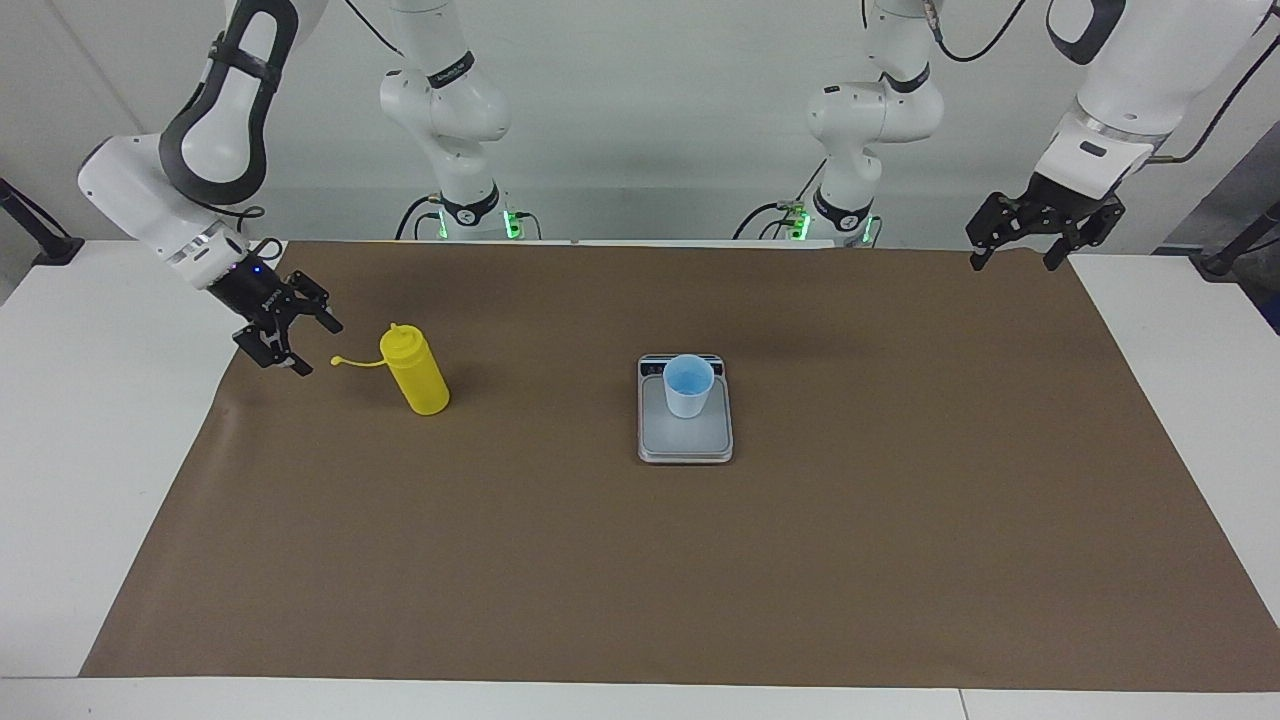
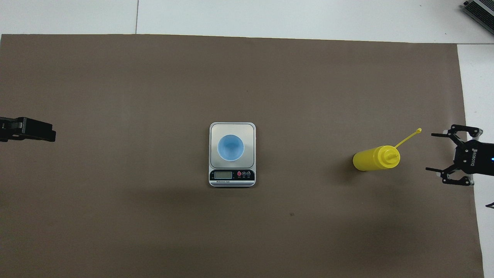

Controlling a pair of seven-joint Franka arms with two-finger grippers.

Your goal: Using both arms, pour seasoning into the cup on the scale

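Table: brown mat [image 1: 640, 560], scale [image 1: 685, 440] mid-mat.
Cup [image 1: 688, 385]: on scale.
Bottle [image 1: 415, 372]: upright, toward my right arm's end.
My right gripper [image 1: 300, 348]: jaws apart, near bottle.
My left gripper [image 1: 1010, 260]: jaws apart, waiting.

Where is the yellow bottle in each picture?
Facing view: the yellow bottle stands upright on the brown mat at the picture's left, beside the right gripper.
Overhead view: the same bottle is at the picture's right.
Shared landmark: the cup on the scale, mid-table in both.
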